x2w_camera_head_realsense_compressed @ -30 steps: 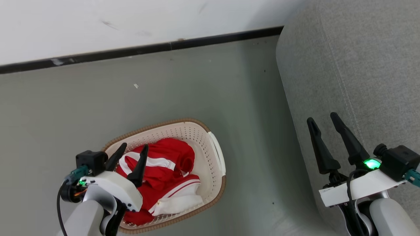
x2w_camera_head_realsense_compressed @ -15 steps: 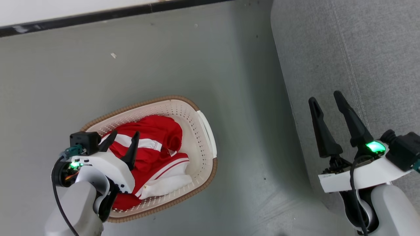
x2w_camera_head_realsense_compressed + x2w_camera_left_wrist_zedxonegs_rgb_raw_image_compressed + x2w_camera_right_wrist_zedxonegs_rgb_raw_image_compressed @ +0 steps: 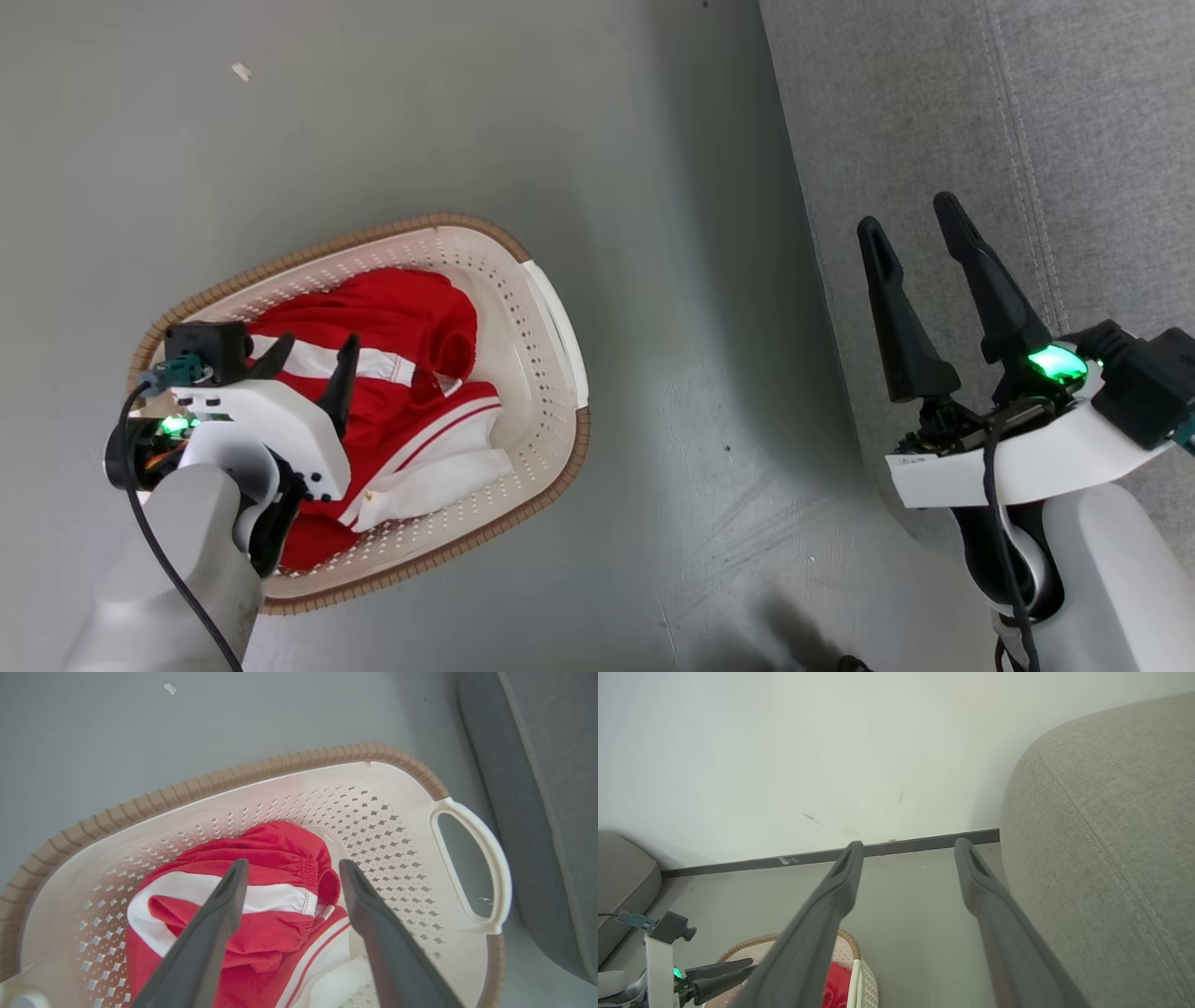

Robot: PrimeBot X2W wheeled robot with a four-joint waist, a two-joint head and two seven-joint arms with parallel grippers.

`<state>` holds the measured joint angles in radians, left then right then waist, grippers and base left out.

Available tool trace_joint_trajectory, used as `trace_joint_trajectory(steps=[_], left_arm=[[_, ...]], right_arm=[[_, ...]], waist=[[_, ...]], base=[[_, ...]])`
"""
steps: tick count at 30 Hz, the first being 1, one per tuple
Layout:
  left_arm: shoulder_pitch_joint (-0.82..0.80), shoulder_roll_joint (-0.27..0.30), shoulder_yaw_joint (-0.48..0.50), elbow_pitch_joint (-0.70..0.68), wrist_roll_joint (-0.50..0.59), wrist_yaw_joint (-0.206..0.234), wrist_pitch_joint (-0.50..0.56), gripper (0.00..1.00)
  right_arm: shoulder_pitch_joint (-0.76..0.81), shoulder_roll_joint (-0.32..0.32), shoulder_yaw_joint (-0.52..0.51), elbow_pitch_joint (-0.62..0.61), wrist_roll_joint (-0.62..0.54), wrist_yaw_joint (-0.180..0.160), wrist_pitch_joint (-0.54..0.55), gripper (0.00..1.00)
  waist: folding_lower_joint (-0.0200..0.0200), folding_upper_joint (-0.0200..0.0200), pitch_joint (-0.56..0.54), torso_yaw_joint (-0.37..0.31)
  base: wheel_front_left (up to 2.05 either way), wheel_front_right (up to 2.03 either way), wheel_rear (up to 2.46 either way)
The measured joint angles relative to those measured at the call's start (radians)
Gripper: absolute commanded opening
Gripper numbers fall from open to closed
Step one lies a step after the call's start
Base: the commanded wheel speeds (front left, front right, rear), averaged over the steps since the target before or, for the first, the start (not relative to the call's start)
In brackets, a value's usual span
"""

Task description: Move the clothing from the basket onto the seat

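Red clothing (image 3: 401, 373) with white stripes lies bunched in the cream basket (image 3: 551, 327) on the floor at the lower left of the head view. My left gripper (image 3: 313, 347) hangs open over the basket's left part, its fingers above the cloth with nothing between them. In the left wrist view the clothing (image 3: 280, 868) shows between the spread fingers (image 3: 224, 905), inside the basket (image 3: 373, 812). My right gripper (image 3: 910, 219) stands open and empty over the edge of the grey seat (image 3: 1074, 112), which also shows in the right wrist view as the seat (image 3: 1111, 835).
Grey floor (image 3: 653, 233) separates the basket from the sofa. A white wall (image 3: 784, 742) with a dark skirting strip (image 3: 915, 844) runs behind. A small white scrap (image 3: 241, 71) lies on the floor. Another grey cushion (image 3: 621, 882) sits at the far left of the right wrist view.
The head camera has tilted down, so wall and skirting left the picture and basket and sofa shifted up. The left gripper sits lower toward the clothing. Both grippers stay open.
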<state>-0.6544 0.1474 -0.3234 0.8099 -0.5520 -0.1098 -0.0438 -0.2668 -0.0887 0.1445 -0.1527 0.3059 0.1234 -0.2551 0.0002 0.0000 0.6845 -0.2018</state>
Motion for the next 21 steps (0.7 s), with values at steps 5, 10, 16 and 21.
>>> trace_joint_trajectory(steps=[5,10,16,21], left_arm=[[-0.024,0.008,-0.006,0.044,0.01,0.0,0.017,1.0],[-0.067,0.012,-0.012,0.081,0.026,0.002,0.027,1.0],[-0.105,0.01,-0.025,0.112,0.049,0.011,0.034,1.0],[-0.138,0.027,-0.047,0.158,0.087,0.042,0.044,1.0]], right_arm=[[-0.015,0.001,0.012,-0.005,-0.011,0.0,0.0,1.0],[-0.059,0.001,0.027,-0.013,-0.019,0.0,0.0,1.0],[-0.084,0.006,0.04,-0.022,-0.035,0.0,0.0,1.0],[-0.102,0.012,0.048,-0.027,-0.041,0.0,0.0,1.0]], waist=[[0.0,-0.0001,0.043,-0.013],[0.0,0.0,0.085,-0.026],[0.0,0.0,0.131,-0.04],[0.0,0.0,0.167,-0.051]], base=[[0.0,0.0,0.0],[0.0,0.0,0.0],[0.0,0.0,0.0],[0.0,0.0,0.0]])
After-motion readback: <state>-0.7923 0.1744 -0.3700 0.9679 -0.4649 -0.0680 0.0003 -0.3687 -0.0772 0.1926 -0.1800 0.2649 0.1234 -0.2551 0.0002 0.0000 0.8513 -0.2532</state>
